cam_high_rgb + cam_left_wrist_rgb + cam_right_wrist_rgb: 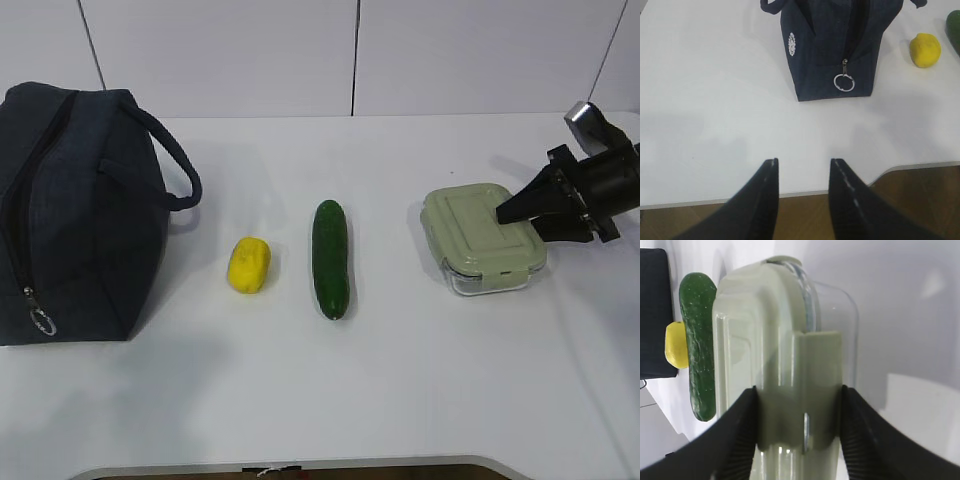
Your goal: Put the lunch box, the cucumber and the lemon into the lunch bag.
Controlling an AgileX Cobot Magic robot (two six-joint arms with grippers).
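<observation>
The lunch box (pixel 485 238), clear glass with a pale green lid, rests on the white table at the right. My right gripper (pixel 520 222) comes in from the right and is shut on the box's right end. In the right wrist view its fingers (pixel 747 410) press the lid on one side and the glass base of the lunch box (pixel 775 340) on the other. The cucumber (pixel 330 258) and the lemon (pixel 249 264) lie side by side mid-table. The navy lunch bag (pixel 70 210) stands at the far left. My left gripper (pixel 802 161) hangs open and empty over the table's front edge.
The bag's zipper ring pull (pixel 844 82) hangs at the bag's end that faces the left gripper, and a loop handle (pixel 175 160) sticks out toward the lemon. A white wall stands right behind the table. The table's front edge (pixel 850 190) has a curved cutout.
</observation>
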